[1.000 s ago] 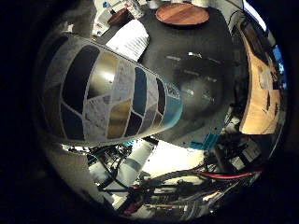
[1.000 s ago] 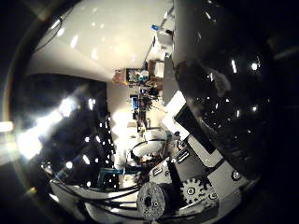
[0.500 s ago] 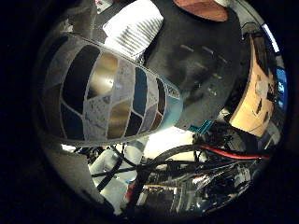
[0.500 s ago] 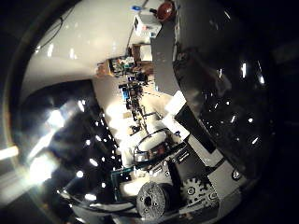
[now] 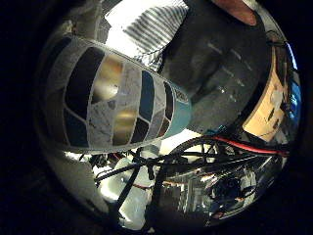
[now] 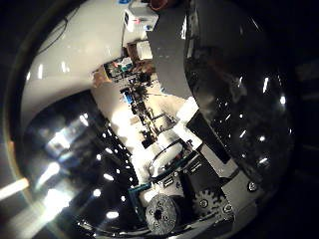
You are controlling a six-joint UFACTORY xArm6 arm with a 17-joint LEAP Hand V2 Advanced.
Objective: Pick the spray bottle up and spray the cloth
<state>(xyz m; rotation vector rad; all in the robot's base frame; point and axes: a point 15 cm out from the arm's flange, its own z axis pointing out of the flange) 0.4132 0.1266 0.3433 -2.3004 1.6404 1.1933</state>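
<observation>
The spray bottle (image 5: pixel 112 98) sits right up against the palm, filling much of the little finger side view: a rounded body wrapped in a patchwork label of dark blue, black, gold and pale panels, with a teal band at one end. Beyond the spray bottle lies the striped cloth (image 5: pixel 151 27), white with grey lines, rumpled on the dark table (image 5: pixel 220 63) and right behind the bottle's upper edge. Past the cloth, a brown round thing (image 5: pixel 234 10) rests at the table's far edge. On the thumb side, glossy black surfaces crowd the palm, and the hand (image 6: pixel 199 194) shows only as white and black geared parts. Whether its fingers curl round the bottle, I cannot tell.
</observation>
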